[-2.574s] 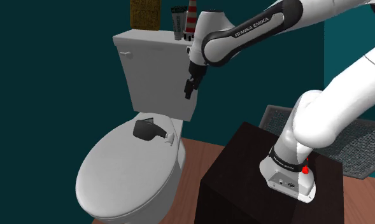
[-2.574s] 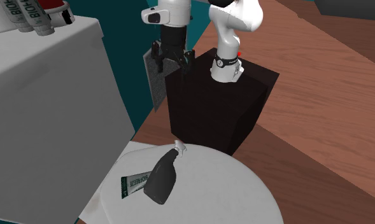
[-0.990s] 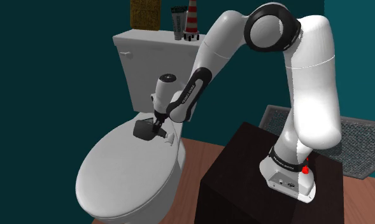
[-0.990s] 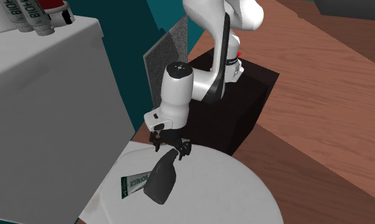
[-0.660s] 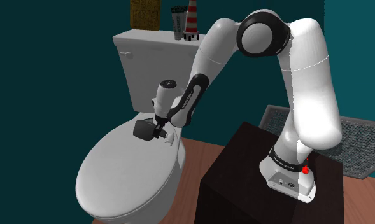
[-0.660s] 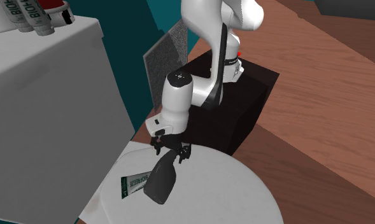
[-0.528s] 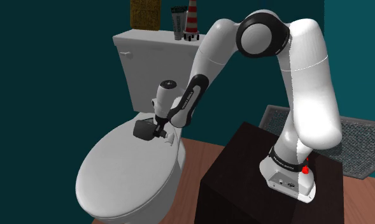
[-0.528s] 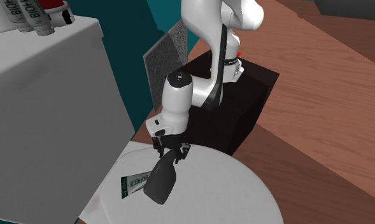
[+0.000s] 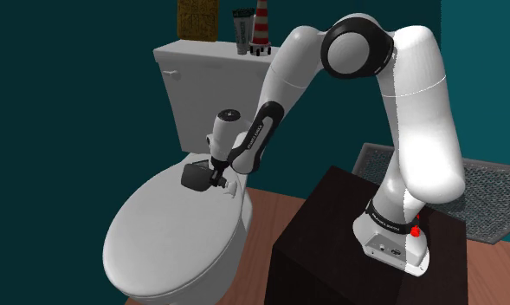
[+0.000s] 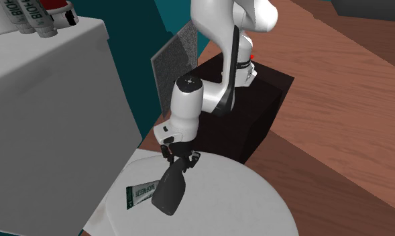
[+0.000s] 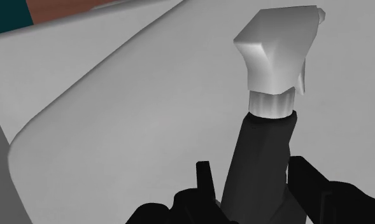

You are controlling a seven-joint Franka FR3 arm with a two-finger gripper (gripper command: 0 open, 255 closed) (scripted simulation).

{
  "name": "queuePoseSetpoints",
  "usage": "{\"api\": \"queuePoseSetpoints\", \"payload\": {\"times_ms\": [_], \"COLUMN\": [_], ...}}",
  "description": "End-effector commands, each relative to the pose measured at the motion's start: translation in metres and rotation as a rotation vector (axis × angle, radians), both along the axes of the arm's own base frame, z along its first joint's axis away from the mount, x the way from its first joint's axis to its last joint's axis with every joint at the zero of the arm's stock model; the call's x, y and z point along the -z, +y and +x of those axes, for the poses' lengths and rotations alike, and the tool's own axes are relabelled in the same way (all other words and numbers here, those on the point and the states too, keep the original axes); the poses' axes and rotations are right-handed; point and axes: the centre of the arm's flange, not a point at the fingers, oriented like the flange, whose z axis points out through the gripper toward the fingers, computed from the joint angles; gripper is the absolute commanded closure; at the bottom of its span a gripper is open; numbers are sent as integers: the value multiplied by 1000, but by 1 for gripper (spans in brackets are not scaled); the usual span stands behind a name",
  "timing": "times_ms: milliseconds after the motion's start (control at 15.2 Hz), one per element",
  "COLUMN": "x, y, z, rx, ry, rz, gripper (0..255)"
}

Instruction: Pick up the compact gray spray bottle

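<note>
The dark gray spray bottle (image 9: 195,176) lies on its side on the closed white toilet lid (image 9: 158,234), its white nozzle toward the stand. In the second exterior view the bottle (image 10: 169,191) points its neck up at my gripper (image 10: 179,161), which hangs straight over it. My gripper (image 9: 216,180) sits at the neck end. In the wrist view the black neck (image 11: 259,146) runs between my two fingers with the white trigger head (image 11: 278,54) beyond them. One finger touches the neck; a thin gap shows at the other. The gripper (image 11: 253,181) is open but narrow.
A green and white tube (image 10: 140,194) lies on the lid beside the bottle's body. The toilet tank (image 9: 201,87) rises just behind, with tubes and a striped bottle (image 9: 248,30) on top. The dark stand (image 9: 331,243) is close by, and a gray mat (image 9: 487,191) lies behind it.
The arm came a long way down onto the bottle's neck, and the fingers have drawn in from wide apart to nearly against it. The bottle has not moved.
</note>
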Motion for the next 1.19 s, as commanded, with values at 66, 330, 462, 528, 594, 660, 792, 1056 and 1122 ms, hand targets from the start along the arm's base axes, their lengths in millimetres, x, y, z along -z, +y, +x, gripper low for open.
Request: {"api": "queuePoseSetpoints", "payload": {"times_ms": [66, 330, 462, 528, 594, 660, 792, 1056, 1122], "x": [-6, -27, -37, -42, -48, -53, -64, -80, -80], "y": [1, 1, 1, 1, 1, 1, 1, 1, 1], "z": [0, 0, 0, 0, 0, 0, 0, 0, 0], "rx": [0, 0, 0, 0, 0, 0, 0, 0, 0], "ry": [0, 0, 0, 0, 0, 0, 0, 0, 0], "rz": [0, 0, 0, 0, 0, 0, 0, 0, 0], "gripper": [255, 255, 255, 255, 255, 255, 255, 255, 255]}}
